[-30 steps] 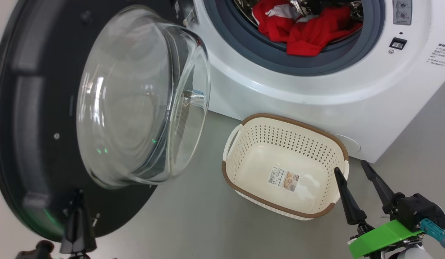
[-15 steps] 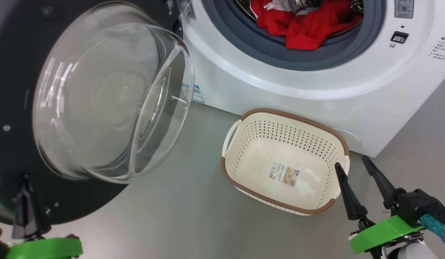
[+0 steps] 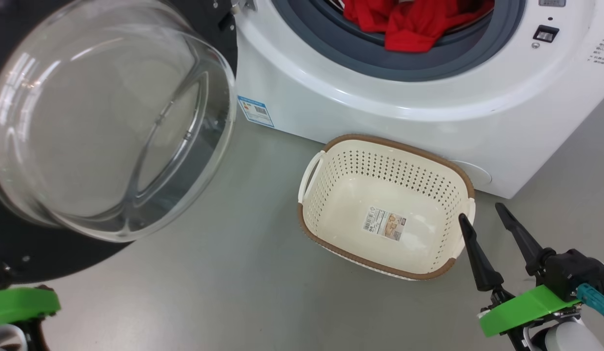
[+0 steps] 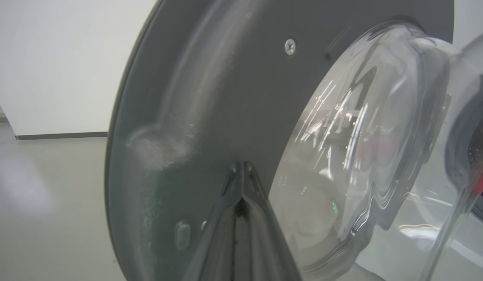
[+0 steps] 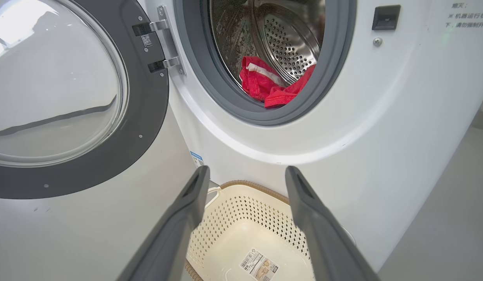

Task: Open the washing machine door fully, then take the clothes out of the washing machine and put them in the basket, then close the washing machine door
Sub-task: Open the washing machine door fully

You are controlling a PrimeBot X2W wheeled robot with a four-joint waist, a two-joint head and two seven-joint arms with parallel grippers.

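The washing machine [image 3: 380, 107] stands white with its grey gasket showing. The washing machine door [image 3: 102, 122] hangs swung out to the left, glass bowl bulging toward me. Red clothes [image 3: 409, 24] lie at the drum's mouth, and the right wrist view shows the clothes [image 5: 265, 84] low in the steel drum. In front of the machine the basket [image 3: 326, 195] sits on the floor with nothing in it. My left gripper [image 4: 241, 168] is shut, its tips against the door's dark inner rim [image 4: 226, 97]. My right gripper [image 3: 480, 212] is open beside the basket's right end, holding nothing.
Grey floor [image 3: 224, 282] spreads between the door and the basket. A blue label sticker [image 3: 255, 111] sits low on the machine's front. In the left wrist view a white wall [image 4: 50, 58] rises behind the door. The door's hinge [image 5: 163, 43] is left of the opening.
The door has swung wider to the left with my shut left gripper against it. The head view has shifted as well. My right gripper has stayed open beside the basket.
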